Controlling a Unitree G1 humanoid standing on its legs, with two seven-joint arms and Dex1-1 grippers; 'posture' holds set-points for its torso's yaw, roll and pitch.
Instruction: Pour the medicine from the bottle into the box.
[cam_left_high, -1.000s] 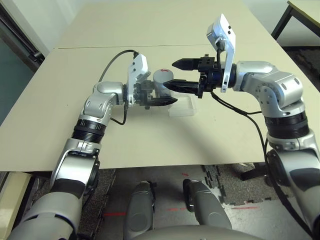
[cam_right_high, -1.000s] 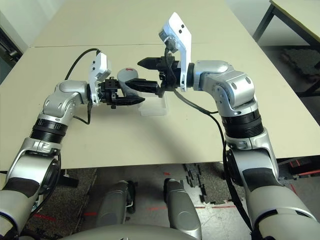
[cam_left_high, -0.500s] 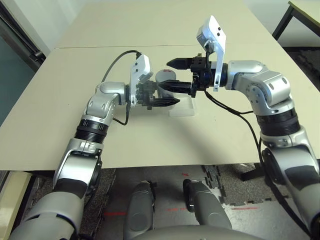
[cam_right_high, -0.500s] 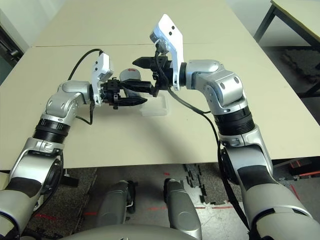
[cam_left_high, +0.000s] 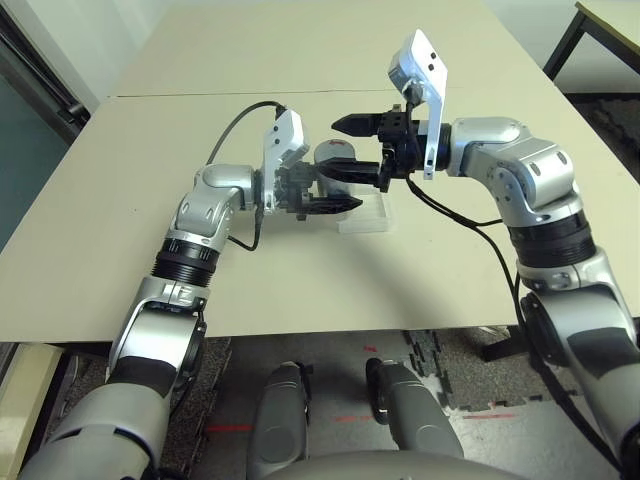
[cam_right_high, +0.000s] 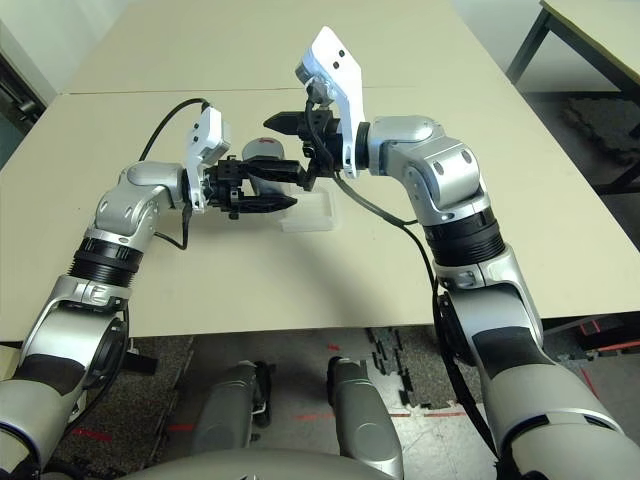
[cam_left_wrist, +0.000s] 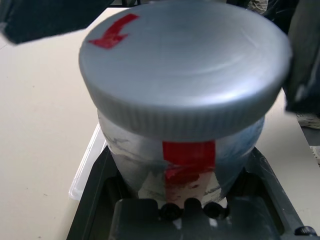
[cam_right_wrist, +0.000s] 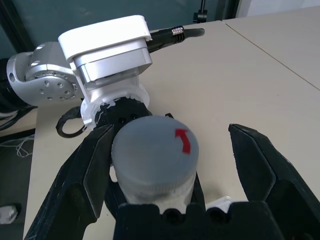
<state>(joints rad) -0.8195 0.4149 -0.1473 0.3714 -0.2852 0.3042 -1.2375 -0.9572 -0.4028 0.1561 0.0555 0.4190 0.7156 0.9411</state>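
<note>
My left gripper (cam_left_high: 328, 188) is shut on the body of the bottle (cam_left_high: 335, 156), a silvery-grey cylinder with a white label and red marks (cam_left_wrist: 187, 157), and holds it upright just above the table. Its round grey cap (cam_right_wrist: 154, 144) with a red arrow is on. My right gripper (cam_left_high: 334, 148) reaches in from the right and stands open, one black finger (cam_right_wrist: 85, 170) on each side of the cap, not clamped on it. The clear plastic box (cam_left_high: 366, 213) lies on the table just right of the bottle. The medicine is hidden.
The beige table (cam_left_high: 300, 270) has a seam (cam_left_high: 160, 96) running across behind the arms. A second table's dark leg (cam_left_high: 560, 40) stands at the far right. A black cable (cam_left_high: 455, 213) hangs from my right wrist above the table, near the box.
My right gripper has slid left so its open fingers now flank the cap. My left gripper has shifted the bottle slightly right.
</note>
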